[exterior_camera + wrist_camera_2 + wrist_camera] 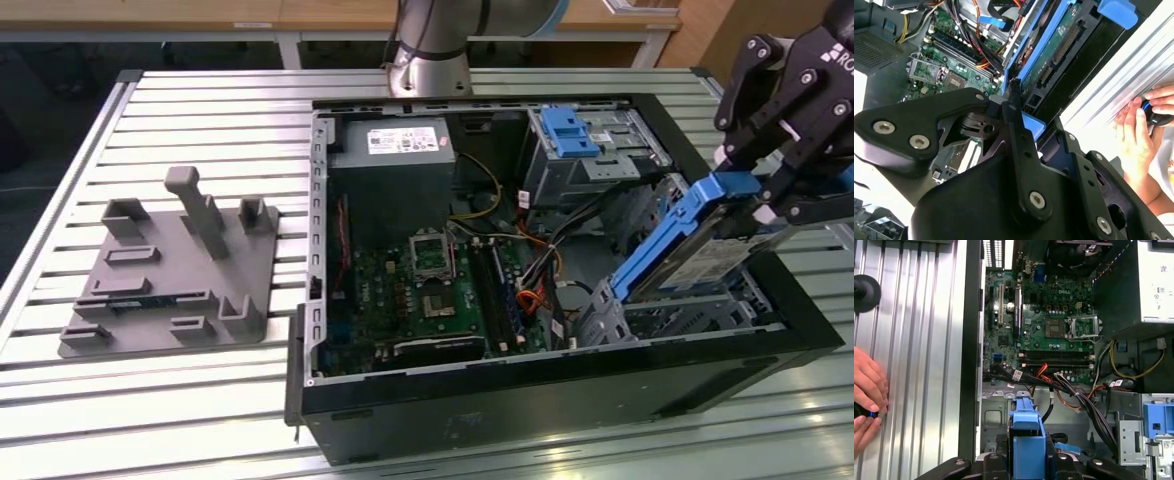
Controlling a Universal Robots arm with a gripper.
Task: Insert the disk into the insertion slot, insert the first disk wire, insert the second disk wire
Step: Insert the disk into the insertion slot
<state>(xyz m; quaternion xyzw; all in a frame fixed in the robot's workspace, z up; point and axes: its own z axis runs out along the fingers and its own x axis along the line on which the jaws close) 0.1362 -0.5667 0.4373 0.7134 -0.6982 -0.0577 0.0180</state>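
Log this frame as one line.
gripper: shut on disk | disk: tilted, lower end at insertion slot, not seated | hand: resting on table

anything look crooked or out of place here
The disk hangs steeply tilted in the gripper, lower end at the insertion slot, not lying flat. A person's hand is over the table beside the case.

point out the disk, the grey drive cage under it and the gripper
disk (667, 242), exterior view, on the long edge of its blue frame
drive cage (701, 315), exterior view, on its grey sheet metal
gripper (763, 195), exterior view, midway between the fingertips clamping the disk's blue handle
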